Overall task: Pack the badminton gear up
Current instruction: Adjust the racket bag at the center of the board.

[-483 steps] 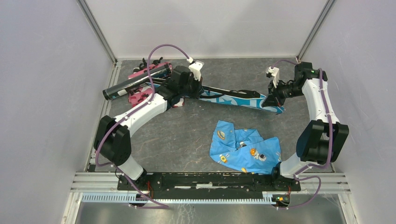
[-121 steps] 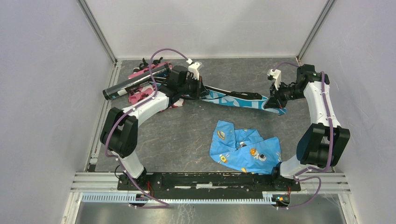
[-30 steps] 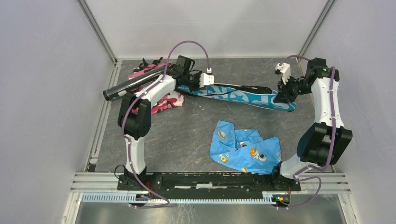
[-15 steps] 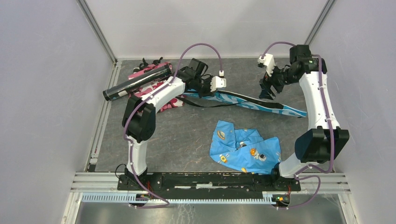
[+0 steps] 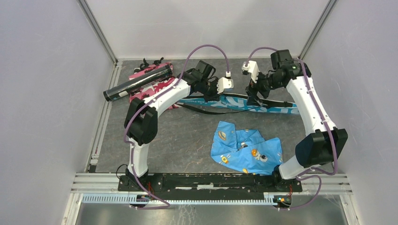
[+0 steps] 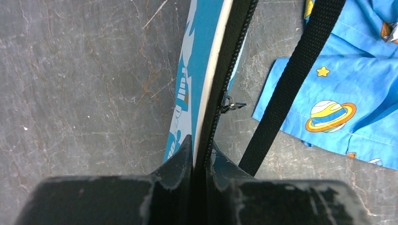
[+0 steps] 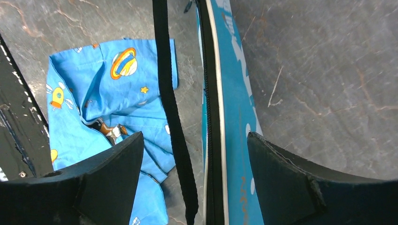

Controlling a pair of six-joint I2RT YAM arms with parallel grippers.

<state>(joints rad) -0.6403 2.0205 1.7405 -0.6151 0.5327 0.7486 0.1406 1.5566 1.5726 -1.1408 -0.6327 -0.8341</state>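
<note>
White walls enclose a grey table [image 5: 187, 136]. The blue SPORT cover [image 5: 277, 109] stretches across its far half, apparently raised on edge. The wrist views show the grips: the left gripper [image 6: 199, 150] pinches the cover's zip edge, and the right gripper [image 7: 195, 136] hangs spread wide astride it. The black tube [image 5: 138, 83] lies near the far-left corner.

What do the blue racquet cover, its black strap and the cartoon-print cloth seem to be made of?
Racquet cover: probably coated synthetic fabric; smooth printed face, zip along its edge. Strap: likely woven webbing; matte, flat. Cartoon-print cloth: thin soft textile, perhaps cotton or polyester; it creases and folds.
</note>
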